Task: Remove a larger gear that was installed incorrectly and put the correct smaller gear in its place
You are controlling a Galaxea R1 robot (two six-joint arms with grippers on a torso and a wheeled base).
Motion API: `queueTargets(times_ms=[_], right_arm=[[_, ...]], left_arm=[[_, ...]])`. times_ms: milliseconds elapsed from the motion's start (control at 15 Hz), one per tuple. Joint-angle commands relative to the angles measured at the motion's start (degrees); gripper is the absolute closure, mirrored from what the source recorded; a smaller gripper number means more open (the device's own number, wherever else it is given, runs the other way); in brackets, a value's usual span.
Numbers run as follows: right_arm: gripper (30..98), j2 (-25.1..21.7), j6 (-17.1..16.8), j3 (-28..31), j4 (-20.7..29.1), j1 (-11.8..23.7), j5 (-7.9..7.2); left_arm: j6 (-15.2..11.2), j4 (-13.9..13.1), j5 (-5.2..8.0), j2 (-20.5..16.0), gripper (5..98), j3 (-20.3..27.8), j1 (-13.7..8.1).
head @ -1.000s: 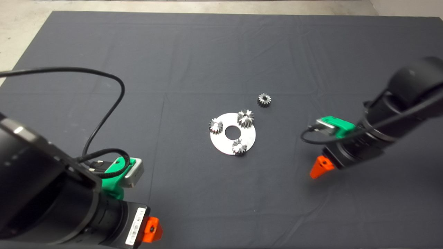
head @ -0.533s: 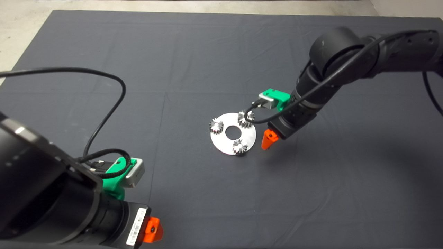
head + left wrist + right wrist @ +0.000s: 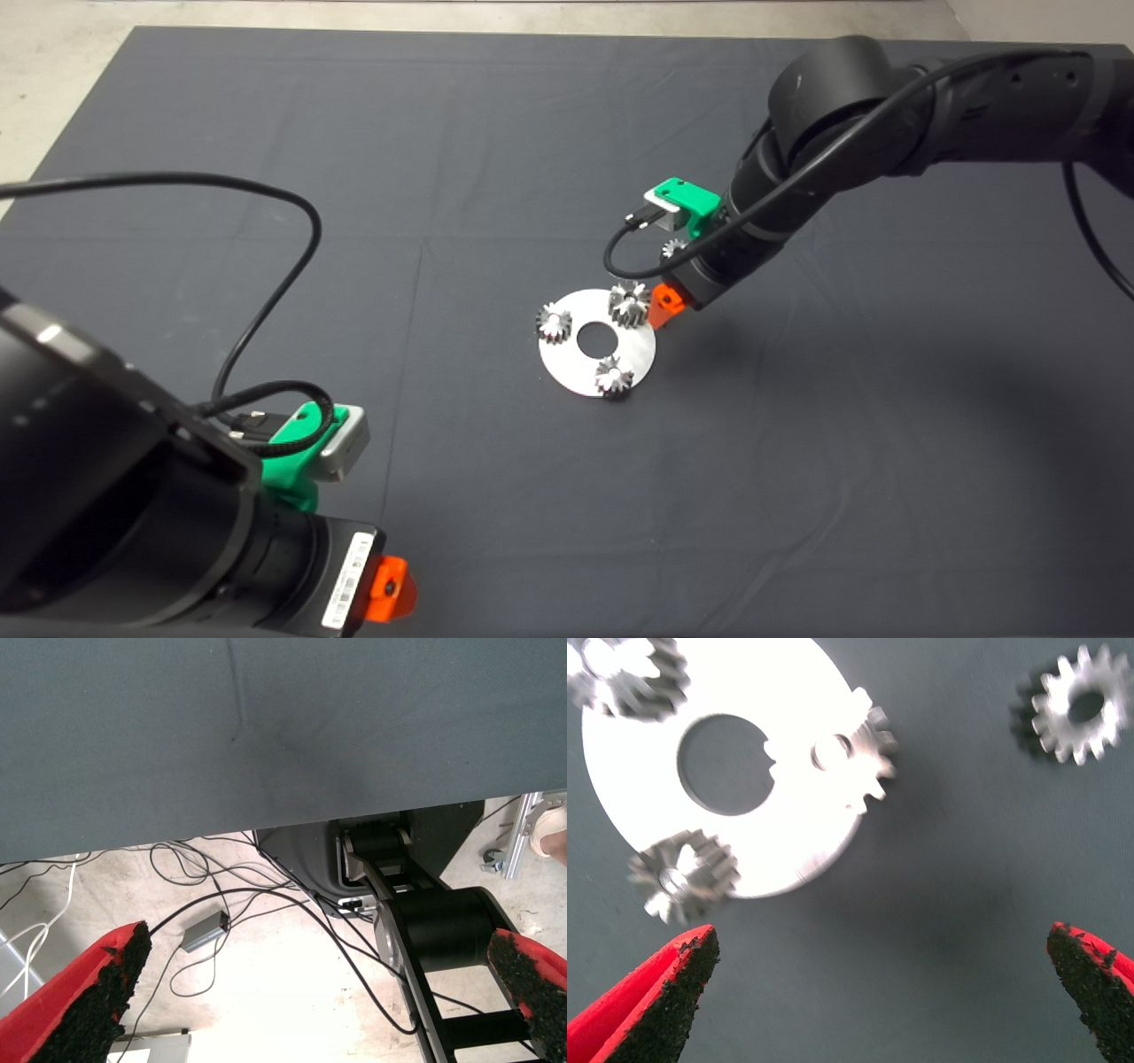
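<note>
Mat (image 3: 266, 115) first, dark and creased, with a round steel plate (image 3: 567, 368) lying flat on it and three gears standing on that plate. The larger gear (image 3: 629, 303) sits on the plate's rim nearest the right arm; in the right wrist view it (image 3: 855, 753) lies ahead of the jaws and toward the left finger's side, not yet between the pads. The smaller gear (image 3: 1076, 707) rests loose on the mat, off the plate, ahead toward the other finger — half hidden behind the arm from above.

The right gripper (image 3: 877, 992) hangs over bare mat just beside the plate's edge, pointing down, its jaws spread wide and empty. My guess is it must slide forward and across until the larger gear sits centred in that gap. The gear's hole points straight up, so a lift straight off the pin looks right.

The left gripper (image 3: 310, 992) waits at the mat's near corner, well apart from the plate, jaws wide, holding nothing.
</note>
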Motion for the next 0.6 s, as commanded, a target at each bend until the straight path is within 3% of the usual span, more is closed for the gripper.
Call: queueTargets(times_ms=[0, 333, 533], right_arm=[[30.8, 2.45, -0.43, -2.34, -3.28, 0.80, 0.20], [30.8, 3.68, -1.01, -5.41, -5.44, -1.04, 0.30], [30.8, 3.77, -1.09, -5.64, -9.44, -3.64, 0.64]], left_arm=[[-0.25, -1.30, 5.51, 0.01, 5.4, 1.16, -1.16], [-0.25, -1.39, 5.51, 0.05, 5.4, 1.16, -1.08], [-0.25, -1.37, 5.51, 0.05, 5.4, 1.16, -1.07]])
